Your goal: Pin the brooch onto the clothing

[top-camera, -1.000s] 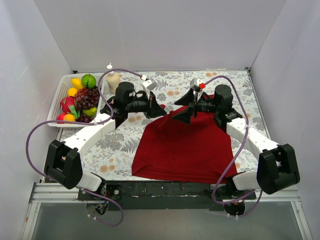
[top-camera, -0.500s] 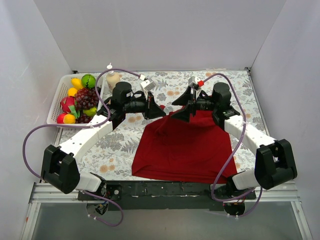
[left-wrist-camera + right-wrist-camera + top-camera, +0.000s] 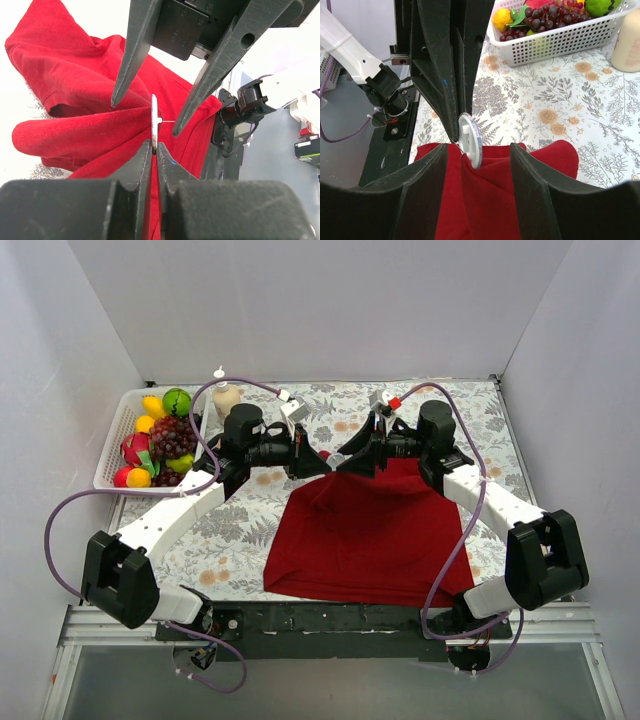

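Note:
The clothing, a dark red T-shirt (image 3: 370, 530), lies on the floral cloth with its far edge bunched up between the two grippers. My left gripper (image 3: 154, 146) is shut on the brooch (image 3: 154, 117), a small white disc seen edge-on, its thin pin pointing right. In the right wrist view the brooch (image 3: 470, 139) presses into a fold of the shirt (image 3: 490, 200), hanging from the left gripper (image 3: 456, 135). My right gripper (image 3: 479, 150) is open, one finger on each side of the brooch and the fold. The left wrist view shows the right gripper (image 3: 145, 117) coming down around the disc.
A white basket (image 3: 115, 430) of fruit stands at the far left. A cream bottle (image 3: 227, 400) stands beside it. Both arms meet over the shirt's far edge, with cables looping over them. White walls close in the table on three sides.
The right gripper has moved left to the left gripper and the brooch, and its jaws have narrowed. The left gripper has barely moved and still holds the brooch.

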`<state>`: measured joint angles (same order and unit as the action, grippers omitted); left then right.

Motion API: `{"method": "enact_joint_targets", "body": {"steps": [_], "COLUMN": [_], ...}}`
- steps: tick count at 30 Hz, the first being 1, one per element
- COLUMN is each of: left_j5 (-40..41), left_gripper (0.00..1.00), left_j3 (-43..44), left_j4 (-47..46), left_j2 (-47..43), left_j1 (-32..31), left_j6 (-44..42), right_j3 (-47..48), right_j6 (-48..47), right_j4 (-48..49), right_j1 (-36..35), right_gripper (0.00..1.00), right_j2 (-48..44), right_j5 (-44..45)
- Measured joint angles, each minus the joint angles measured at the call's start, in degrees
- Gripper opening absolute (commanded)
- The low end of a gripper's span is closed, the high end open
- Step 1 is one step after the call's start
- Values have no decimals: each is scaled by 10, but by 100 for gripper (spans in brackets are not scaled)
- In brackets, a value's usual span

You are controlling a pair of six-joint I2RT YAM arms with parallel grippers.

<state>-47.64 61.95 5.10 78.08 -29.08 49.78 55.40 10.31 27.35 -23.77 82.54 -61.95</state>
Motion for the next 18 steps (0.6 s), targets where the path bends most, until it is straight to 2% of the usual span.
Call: {"method": "enact_joint_targets", "body": {"steps": [5, 12, 18], "left_j5": [0, -3, -8], "left_gripper": [0, 0, 0], "left_j3": [0, 0, 0], "left_j4": [7, 11, 20], "left_j2": [-2, -8, -10], "left_j1": [0, 0, 0], "left_j6": [-1, -1, -5], "right_j3": [0, 9, 16], "right_j6": [-5, -9, -13], "right_j4": [-4, -6, -9], "right_j1": [0, 0, 1], "right_gripper": [62, 61, 52], "right_j2": [0, 1, 3], "right_j5": [-5, -21, -34]}}
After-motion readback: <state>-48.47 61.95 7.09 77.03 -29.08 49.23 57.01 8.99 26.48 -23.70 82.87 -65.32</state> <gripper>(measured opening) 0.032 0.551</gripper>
